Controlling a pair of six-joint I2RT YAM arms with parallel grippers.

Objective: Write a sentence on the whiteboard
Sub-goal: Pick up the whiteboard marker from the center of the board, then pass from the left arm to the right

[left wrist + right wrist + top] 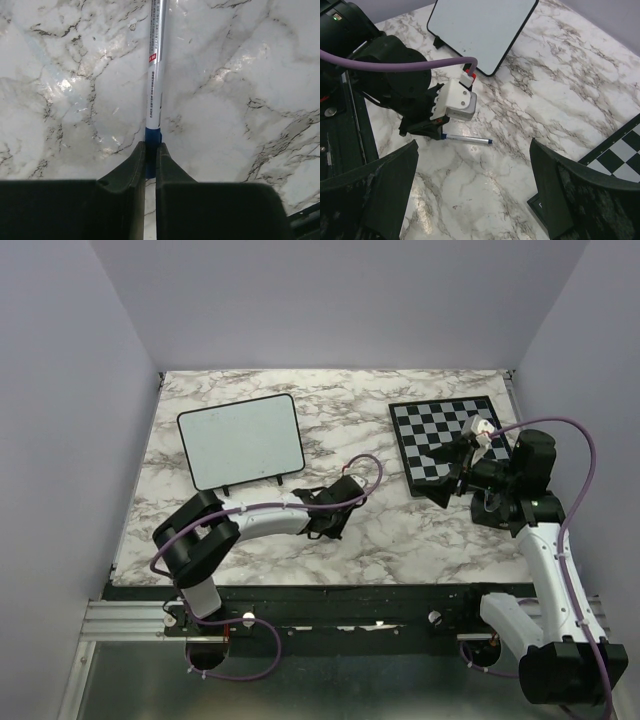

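Top view: the blank, glossy white, black-framed whiteboard (240, 440) sits near the far-left corner of the marbled surface (400, 550), between pale lilac walls (70, 390).

Left wrist: the left tool (151, 150) pinches the white, blue-ended marker (155, 75) at its very end, so the marker may pivot or slip when lifted.

Right wrist: the right tool (473, 150) gapes wide, empty.

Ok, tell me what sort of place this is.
Probably a robot test bench, not a home or office: a left arm and right arm bolted to a metal rail at a marble-pattern table, plain walls close around it, and props laid out, a whiteboard, a chessboard and a pen.
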